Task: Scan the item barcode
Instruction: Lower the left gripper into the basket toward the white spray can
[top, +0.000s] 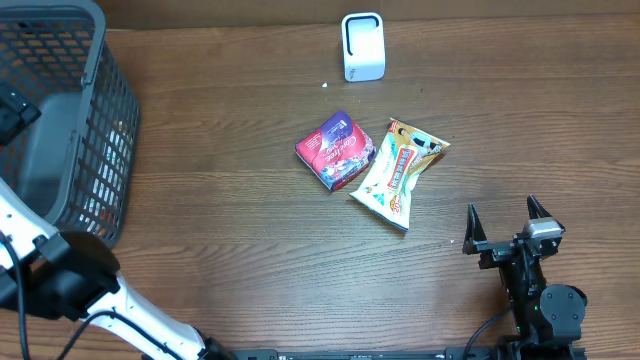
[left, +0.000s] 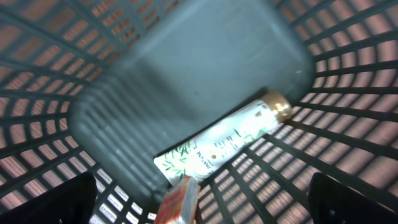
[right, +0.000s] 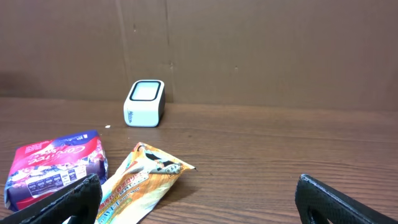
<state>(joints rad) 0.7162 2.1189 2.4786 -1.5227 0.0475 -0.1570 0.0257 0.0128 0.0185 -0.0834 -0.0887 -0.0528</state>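
Overhead view: we see a brown wooden surface (top: 250, 260) with a dark mesh basket (top: 100, 120) at its far left.
Scanner: a small white scanner (top: 362, 46) stands upright near the far edge of the surface, well apart from both arms.
Items to scan: a red and purple packet (top: 337, 150) and an orange and yellow snack packet (top: 400, 172) lie flat just beside each other near the middle, on the near side of the scanner. We cannot tell whether they touch.
Left end effector: the left end effector (left: 202, 180) hangs above the inside of the basket, spread wide and holding nothing.
Basket contents: a white tube (left: 227, 140) with a leaf print and a gold cap lies slantwise on the basket floor. The corner of an orange and white carton (left: 180, 202) shows just beside its lower end, too blurred for us to read.
Right end effector: the right end effector (top: 502, 208) is held well above the near right of the surface, spread wide and empty. It faces the two packets and the scanner and is apart from all three.
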